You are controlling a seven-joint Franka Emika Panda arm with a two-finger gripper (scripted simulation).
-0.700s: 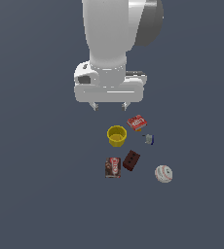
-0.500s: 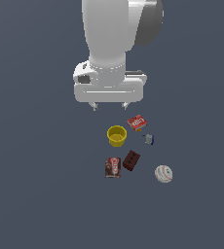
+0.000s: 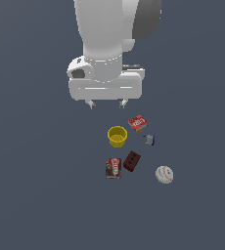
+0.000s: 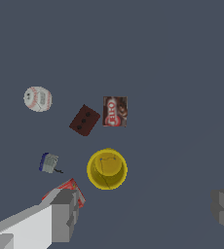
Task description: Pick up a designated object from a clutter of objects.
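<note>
Hand (image 3: 105, 103) above the clutter, fingers spread wide, holding nothing.
Dark red-brown block (image 3: 131, 160) lies on the tabletop (image 3: 36, 195) in the lower centre of the exterior view, well below the hand and slightly right of it. It sits tilted, small dark holes in its face, just beside the brown-red labelled box (image 3: 113, 168); the yellow cup (image 3: 117, 136) stands between block and hand.

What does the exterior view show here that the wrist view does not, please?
Only the exterior view shows the arm's white body and the whole gripper hanging above the clutter. Both views look into the yellow cup and show the holes in the dark brick block. Both show the baseball, the red flat box and the labelled box.
</note>
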